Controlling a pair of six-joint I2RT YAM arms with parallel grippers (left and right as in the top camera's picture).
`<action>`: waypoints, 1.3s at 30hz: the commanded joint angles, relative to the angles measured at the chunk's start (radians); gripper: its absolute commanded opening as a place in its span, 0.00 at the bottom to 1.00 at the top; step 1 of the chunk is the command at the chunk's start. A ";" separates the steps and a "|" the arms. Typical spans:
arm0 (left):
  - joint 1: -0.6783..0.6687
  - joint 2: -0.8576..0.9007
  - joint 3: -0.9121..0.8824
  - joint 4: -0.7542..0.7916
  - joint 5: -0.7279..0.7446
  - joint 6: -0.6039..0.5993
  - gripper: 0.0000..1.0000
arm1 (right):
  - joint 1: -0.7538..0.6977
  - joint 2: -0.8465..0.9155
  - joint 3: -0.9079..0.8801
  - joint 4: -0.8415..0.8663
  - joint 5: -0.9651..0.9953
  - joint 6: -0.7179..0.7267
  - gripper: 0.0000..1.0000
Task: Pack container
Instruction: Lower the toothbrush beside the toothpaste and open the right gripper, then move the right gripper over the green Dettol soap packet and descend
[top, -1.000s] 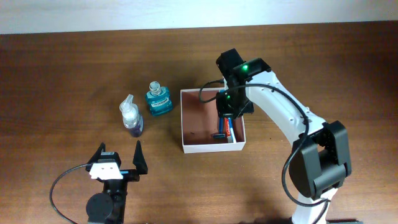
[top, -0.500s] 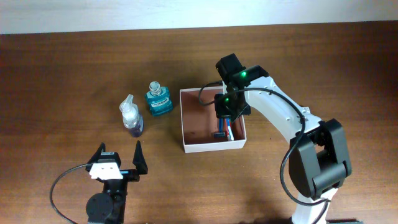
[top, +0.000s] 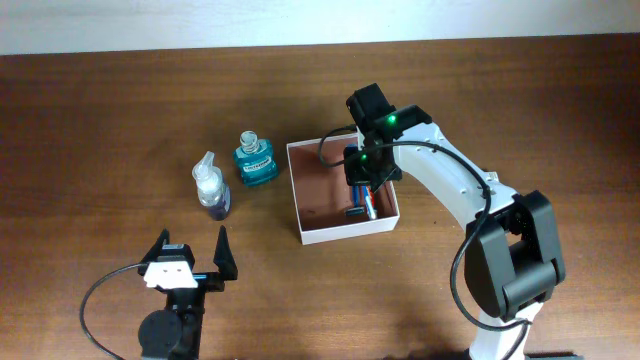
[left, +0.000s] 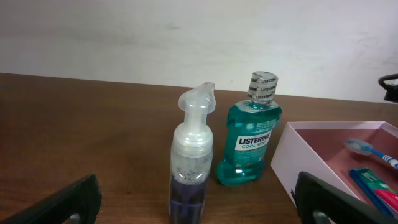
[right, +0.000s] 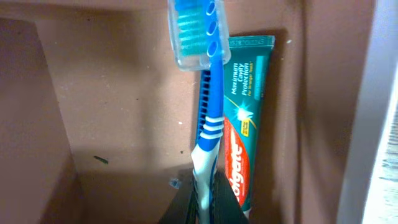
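Seen from overhead, the left end effector (top: 192, 238) sits at 7 o'clock on the wooden counter (top: 100, 120), its fingers spread wide apart and holding nothing. At its 12 o'clock stands a clear foam pump bottle (top: 211, 190) with purple liquid. Just beside that, at its 1 o'clock, is the teal Listerine mouthwash bottle (top: 255, 160), upright and near the container's left wall. These two bottles stand beyond the left end effector, to the left of the container (top: 345, 233), which lies near the counter's centre. The left half of its pinkish floor is bare. The right end effector (top: 365, 188) reaches into the right half, clamped on the handle of a blue toothbrush (right: 208, 106) with a capped head. A Colgate toothpaste tube (right: 245, 124) lies alongside, by the right wall. Bare wood stretches from 9 to 12 o'clock and along the right edge.
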 joint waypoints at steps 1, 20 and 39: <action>0.005 -0.009 -0.006 0.002 -0.015 0.016 0.99 | 0.006 0.003 -0.009 0.006 0.064 0.006 0.05; 0.005 -0.009 -0.006 0.002 -0.015 0.016 0.99 | 0.006 0.063 -0.009 0.016 0.067 0.005 0.06; 0.005 -0.009 -0.006 0.002 -0.015 0.016 0.99 | 0.005 0.027 0.110 -0.074 0.063 -0.051 0.29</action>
